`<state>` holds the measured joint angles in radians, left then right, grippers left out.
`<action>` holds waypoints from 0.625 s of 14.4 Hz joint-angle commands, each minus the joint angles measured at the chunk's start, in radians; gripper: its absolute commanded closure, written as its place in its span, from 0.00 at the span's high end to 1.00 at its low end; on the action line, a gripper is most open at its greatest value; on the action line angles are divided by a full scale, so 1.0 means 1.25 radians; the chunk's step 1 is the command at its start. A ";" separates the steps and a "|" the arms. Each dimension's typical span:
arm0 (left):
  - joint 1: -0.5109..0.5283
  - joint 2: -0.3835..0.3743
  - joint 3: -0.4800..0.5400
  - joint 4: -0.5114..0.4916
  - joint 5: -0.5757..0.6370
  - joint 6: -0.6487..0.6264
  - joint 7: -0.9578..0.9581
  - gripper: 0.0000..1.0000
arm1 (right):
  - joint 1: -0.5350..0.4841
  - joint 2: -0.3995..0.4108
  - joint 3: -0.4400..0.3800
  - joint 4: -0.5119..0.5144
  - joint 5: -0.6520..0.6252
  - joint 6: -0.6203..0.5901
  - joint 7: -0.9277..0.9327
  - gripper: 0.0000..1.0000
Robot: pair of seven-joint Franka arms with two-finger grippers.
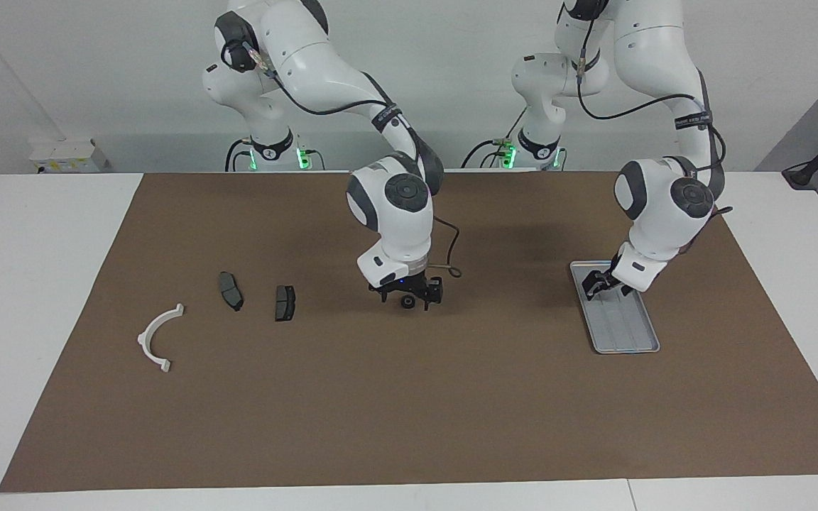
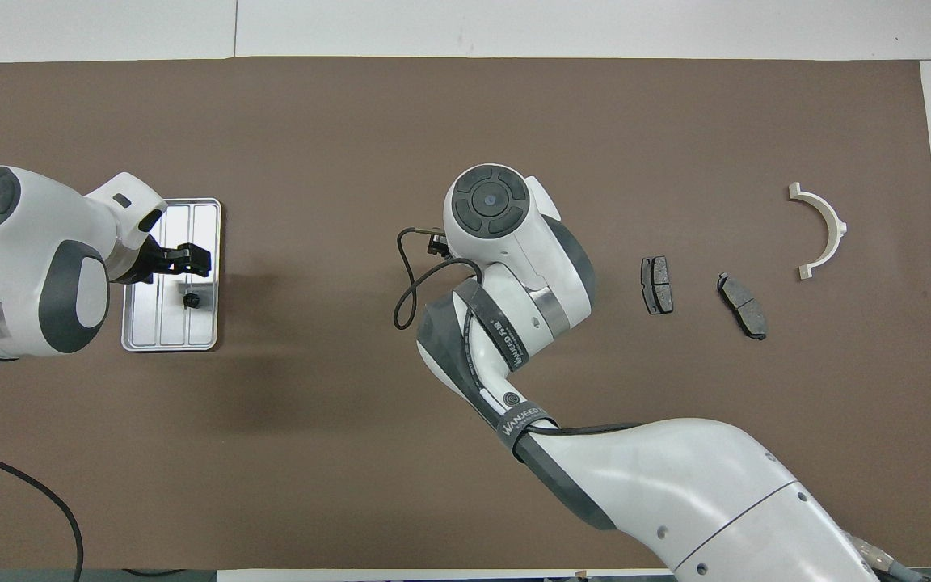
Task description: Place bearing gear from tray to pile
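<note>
A: Overhead view, where's the gear [image 2: 190,301]?
B: In the tray [image 2: 166,323], its nearer half. Left gripper [image 2: 195,260] hangs over the tray, open. Right gripper [image 1: 409,297] is spread open over mid-mat [image 1: 409,397].

i have two cameras, both set well back from the work. the facing view looks from high across the table toward the arm bases at the top of the frame, with the brown mat [image 1: 409,397] filling the middle and lower part. the overhead view looks steeply down from above the robots' end, arms entering from the bottom edge. both share the whole mat, turned half a turn: the tray [image 1: 625,333] sits right of centre in one, at middle left [image 2: 170,339] in the other.
</note>
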<state>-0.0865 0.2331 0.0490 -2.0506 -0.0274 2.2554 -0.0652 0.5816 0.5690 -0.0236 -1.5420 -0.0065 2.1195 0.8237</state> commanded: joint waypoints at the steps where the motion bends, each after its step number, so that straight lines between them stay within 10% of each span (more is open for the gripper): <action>1: 0.000 -0.043 0.005 -0.060 -0.004 0.021 0.005 0.75 | -0.003 -0.037 0.011 -0.077 0.011 0.014 0.006 0.95; 9: -0.001 -0.061 0.004 -0.106 -0.004 0.024 -0.004 0.70 | -0.003 -0.055 0.039 -0.137 0.027 0.111 0.012 0.95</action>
<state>-0.0853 0.1980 0.0527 -2.1336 -0.0274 2.2610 -0.0641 0.5833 0.5292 0.0168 -1.6734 0.0166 2.2220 0.8240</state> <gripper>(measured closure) 0.300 0.000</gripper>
